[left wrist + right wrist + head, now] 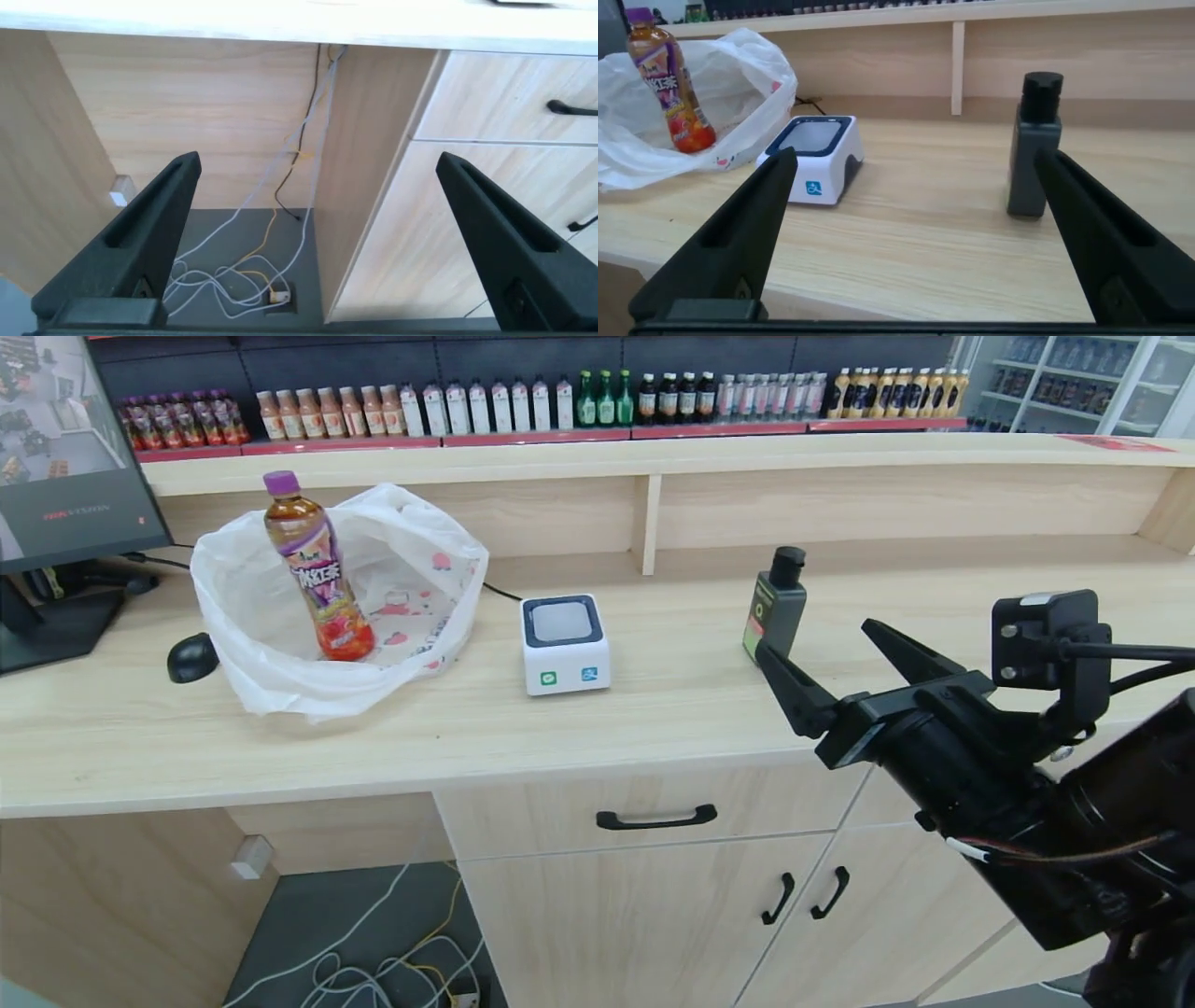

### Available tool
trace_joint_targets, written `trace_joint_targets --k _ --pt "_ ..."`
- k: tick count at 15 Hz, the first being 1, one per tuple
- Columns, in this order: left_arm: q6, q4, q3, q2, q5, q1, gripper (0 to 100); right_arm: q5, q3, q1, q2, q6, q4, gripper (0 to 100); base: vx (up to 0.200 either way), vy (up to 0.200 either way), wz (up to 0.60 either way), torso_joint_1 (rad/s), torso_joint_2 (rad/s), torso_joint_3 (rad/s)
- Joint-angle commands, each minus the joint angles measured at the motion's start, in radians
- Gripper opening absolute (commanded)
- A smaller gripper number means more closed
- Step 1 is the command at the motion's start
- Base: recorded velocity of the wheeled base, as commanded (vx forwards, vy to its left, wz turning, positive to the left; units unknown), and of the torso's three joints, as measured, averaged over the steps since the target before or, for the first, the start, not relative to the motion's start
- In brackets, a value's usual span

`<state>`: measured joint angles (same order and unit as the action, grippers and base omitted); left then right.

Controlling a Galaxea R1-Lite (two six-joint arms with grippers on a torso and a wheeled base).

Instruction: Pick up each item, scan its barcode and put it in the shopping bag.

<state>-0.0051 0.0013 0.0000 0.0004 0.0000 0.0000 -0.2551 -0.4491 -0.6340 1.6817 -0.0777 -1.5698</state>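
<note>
A dark grey bottle (777, 607) (1035, 149) with a black cap stands upright on the wooden counter (653, 709), at the right. My right gripper (814, 639) (915, 161) is open just in front of it, nothing between its fingers, higher than the bottle. A white barcode scanner (564, 644) (817, 168) sits mid-counter. To its left lies the open white shopping bag (233, 607) (747, 75) with an orange tea bottle (317, 579) (668, 84), purple-capped, standing inside. My left gripper (318, 163) is open and higher than the counter top, facing the cabinet front.
A black mouse (191, 656) lies left of the bag, beside a monitor (65, 448). A raised shelf (653, 457) runs behind the counter. Drawers and doors with black handles (656, 819) sit below; loose cables (252, 271) lie on the floor.
</note>
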Motion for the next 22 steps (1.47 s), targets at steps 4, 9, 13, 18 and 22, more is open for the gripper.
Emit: trace_joint_targets --k 4,9,13,18,22 --pt "0.004 -0.001 0.0 0.0 0.0 0.0 100 -0.001 0.007 -0.004 0.001 -0.001 -0.001 100 0.0 -0.1 0.0 0.002 0.0 0.001" --pt "0.004 -0.001 0.0 0.0 0.0 0.0 100 -0.035 0.003 -0.003 0.001 0.016 -0.001 100 0.0 0.0 0.0 0.0 0.0 0.0" --pt "0.004 -0.001 0.0 0.0 0.0 0.0 100 0.004 -0.036 0.002 -0.016 -0.025 0.05 100 0.0 0.0 0.0 0.0 0.0 0.0" --pt "0.004 -0.001 0.0 0.0 0.0 0.0 100 0.017 -0.306 0.063 -0.083 -0.001 0.435 100 0.0 0.0 0.0 0.0 0.0 0.0" --pt "0.004 -0.001 0.0 0.0 0.0 0.0 100 0.017 -0.445 0.094 -0.094 0.047 0.654 100 0.0 0.0 0.0 0.0 0.0 0.0"
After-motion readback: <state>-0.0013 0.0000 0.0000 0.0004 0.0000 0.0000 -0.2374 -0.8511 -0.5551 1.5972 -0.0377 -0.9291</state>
